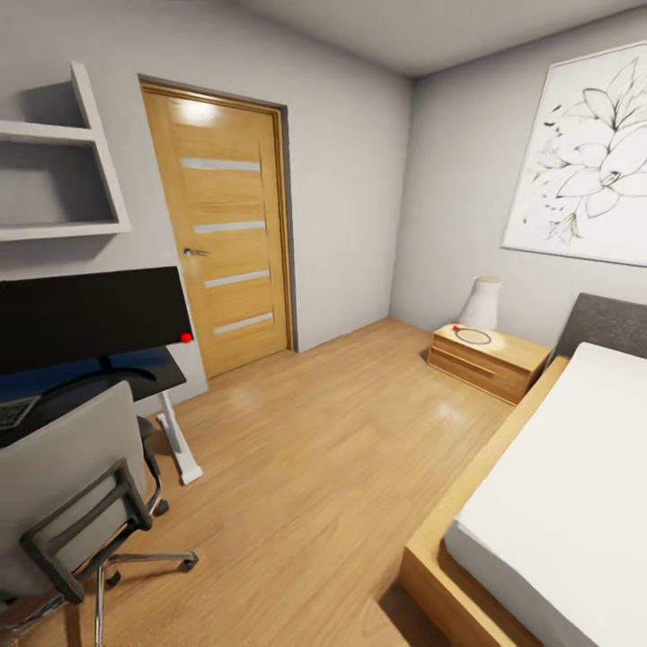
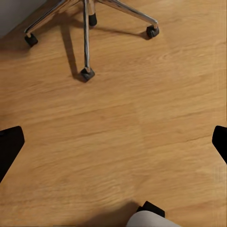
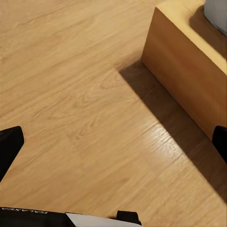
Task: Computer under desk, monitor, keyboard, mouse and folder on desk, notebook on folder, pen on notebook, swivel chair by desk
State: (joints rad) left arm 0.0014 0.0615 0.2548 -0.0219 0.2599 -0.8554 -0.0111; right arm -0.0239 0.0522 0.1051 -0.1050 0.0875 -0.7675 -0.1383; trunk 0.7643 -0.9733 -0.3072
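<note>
Plainly, both grippers hang over bare wooden floor (image 1: 332, 467) with nothing between their fingers. In the left wrist view the left gripper (image 2: 113, 142) is spread wide, one dark fingertip (image 2: 9, 144) at each side of the picture and only floorboards between; the chrome star base and black casters of the swivel chair (image 2: 86, 42) lie just ahead of it. In the right wrist view the right gripper (image 3: 113, 142) is spread just as wide, over floor beside the wooden bed frame (image 3: 184, 80), which casts a shadow across the boards.

From the head view, the swivel chair (image 1: 67, 490) stands at the near left, its grey back toward the camera, close against the tabletop of the desk (image 1: 148, 376). The monitor (image 1: 90, 316) stands on that tabletop, its black screen facing the room, with a small red dot at its lower right corner. A corner of the keyboard (image 1: 13, 412) shows at the left edge, in front of the monitor. White wall shelves (image 1: 63, 180) hang above.

A wooden door (image 1: 225, 234) is shut in the far wall. On the right, the bed (image 1: 557, 503) with its white mattress runs along the near right, and a low wooden nightstand (image 1: 485, 359) with a white lamp (image 1: 481, 305) sits farther off beside it. Between chair and bed the floor lies open right to the door.
</note>
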